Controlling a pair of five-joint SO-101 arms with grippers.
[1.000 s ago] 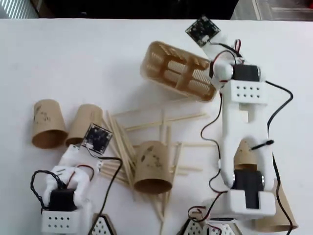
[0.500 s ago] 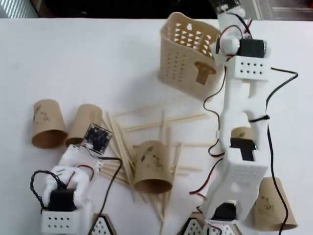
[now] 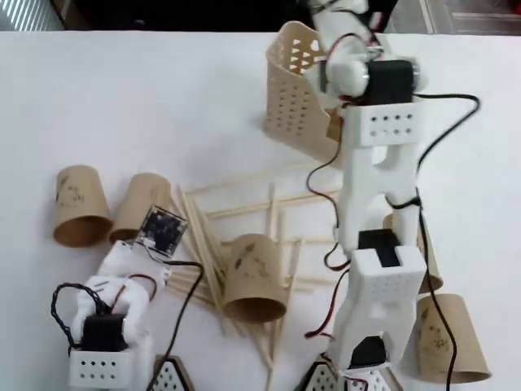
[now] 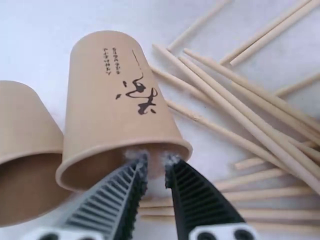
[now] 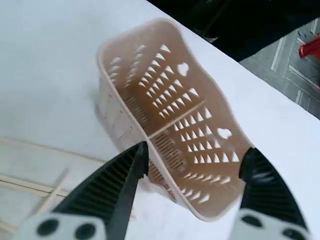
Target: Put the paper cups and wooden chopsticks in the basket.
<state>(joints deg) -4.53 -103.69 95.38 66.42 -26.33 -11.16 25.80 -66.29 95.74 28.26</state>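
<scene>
Basket (image 3: 295,98): standing upright close to the tabletop's far edge, right of centre, mouth facing up; right arm (image 3: 376,204) is overlapping its right side.
Right gripper (image 5: 196,151): hanging above the basket (image 5: 150,75), fingers spread wide, 1 on each side of its walls, gripping nothing.
Left gripper (image 4: 156,160): sitting toward the front-left corner, fingers parted by a slim gap, tips just at the mouth rim of the second cup (image 4: 125,100), clamping nothing.
Left cups: 2 are lying on their sides, touching, near the left edge; the outer cup (image 3: 79,205) is nearer that edge, the second cup (image 3: 140,205) is bordering the sticks.
Centre cup (image 3: 254,273): lying on its side atop the sticks, toward the front edge.
Right cups: 1 (image 3: 446,338) is lying by the front-right corner; 1 (image 3: 429,273) is peeking out from under the right arm.
Chopsticks (image 3: 244,209): lying crisscrossed from the second cup to the right arm, some running down to the front edge, others fanning beside the second cup (image 4: 240,112).
Open room: white tabletop (image 3: 122,98) is showing in a broad stretch from the far-left corner to the basket, and along the right edge.
</scene>
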